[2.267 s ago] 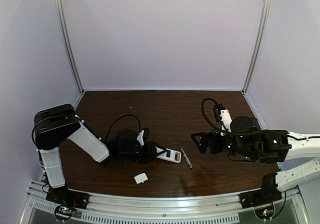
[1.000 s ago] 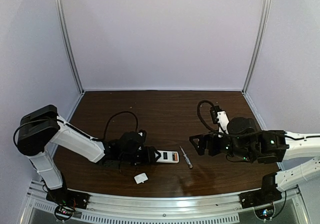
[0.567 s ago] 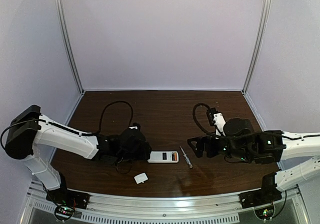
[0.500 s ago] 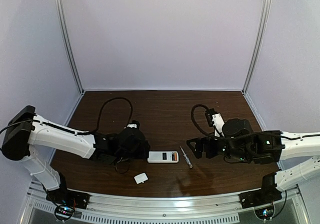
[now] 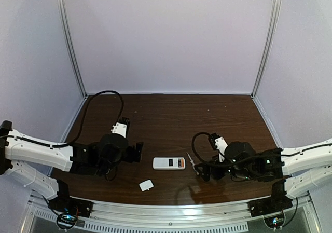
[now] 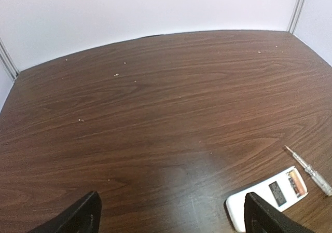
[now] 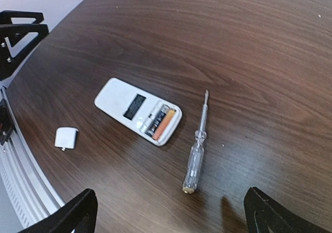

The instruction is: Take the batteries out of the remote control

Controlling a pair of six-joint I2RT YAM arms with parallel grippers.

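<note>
Batteries (image 7: 160,121), two tiny thin cylinders, one orange-copper and one dark, are sitting side by side in the open compartment at one end of the small white flat rectangular plastic remote control (image 7: 137,111). That remote control is lying flat on the dark brown wooden table (image 5: 171,119), roughly midway between the two arms, with the battery end pointing toward the right arm. A small dark window is showing on its upper face beside the compartment; the pale marks inside it are too small to read.

Just beyond the battery end, a long thin silver screwdriver with a clear handle (image 7: 196,150) is lying on the wood, near the remote control but not touching it. Any print on the handle is too small to make out. A smaller white squarish plastic cover piece (image 7: 66,138) is resting apart from the remote control, closer to the table's near edge, with no lettering that can be read.

The left gripper (image 6: 171,212) is hovering low over the table to the left of the remote control, its fingers (image 6: 85,212) spread wide and grasping nothing; bare wood is showing between them, and the remote control is lying near the picture-right fingertip in the wrist view. The right gripper (image 7: 170,207) is hanging just beside the screwdriver's handle end, its fingers (image 7: 259,207) likewise released and wide apart, with nothing between them.
</note>
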